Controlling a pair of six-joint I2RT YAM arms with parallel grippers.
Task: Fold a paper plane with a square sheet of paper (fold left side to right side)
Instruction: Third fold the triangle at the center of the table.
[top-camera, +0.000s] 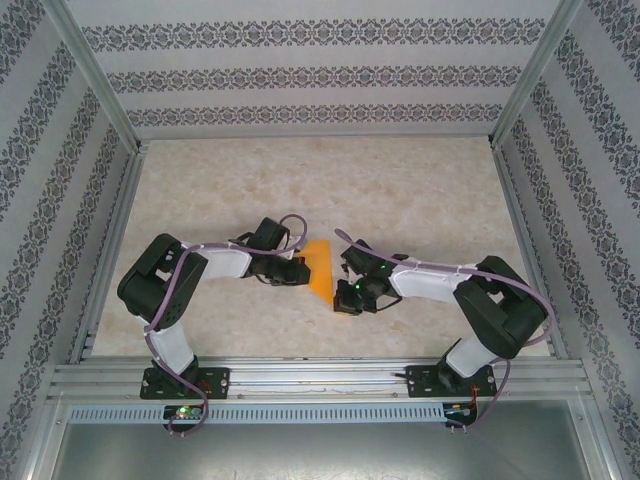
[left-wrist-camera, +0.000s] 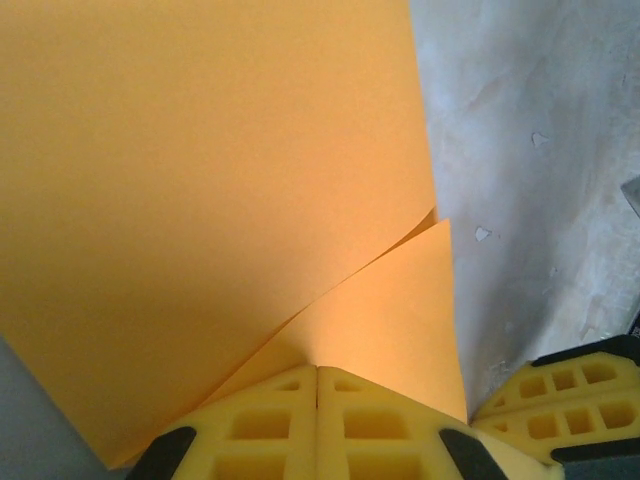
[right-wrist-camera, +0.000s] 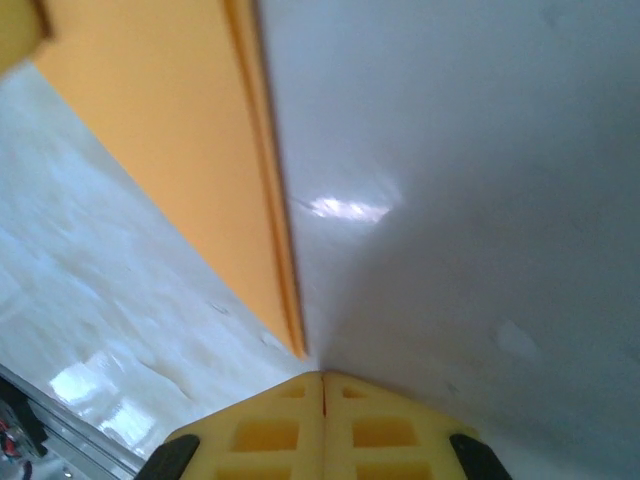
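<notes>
Two pincers: both clenched, fingers shut together with nothing seen held between them; the left pincer (left-wrist-camera: 318, 390) and the right pincer (right-wrist-camera: 322, 395) stand close together near the middle of the counter (top-camera: 400, 190)
Paper (top-camera: 320, 268): lies between the two pincers, already doubled over; two layers are seen, the upper one lifted off the lower and gaping along its free edge
Left pincer: its shut tips are set on the paper where the two layers meet; a press is judged here, not a grip
Right pincer: its shut tips are set at a corner of the paper, where the stacked edges run in to a point; whether the paper is touched there cannot be told
Step in hand: judged to be the flattening of the left-to-right fold into a crease
How it is best done: the upper layer should be laid down until its free edge is matched to the lower one, before any pressure is put on the fold; one pincer should be used as an anchor while the other is drawn along the fold in one slow pass; the tips should be held low and flat so that the thin sheet is not dragged or puckered
Risk: if the gape is pressed shut crooked, a skewed crease will be set and every later fold will be thrown off
</notes>
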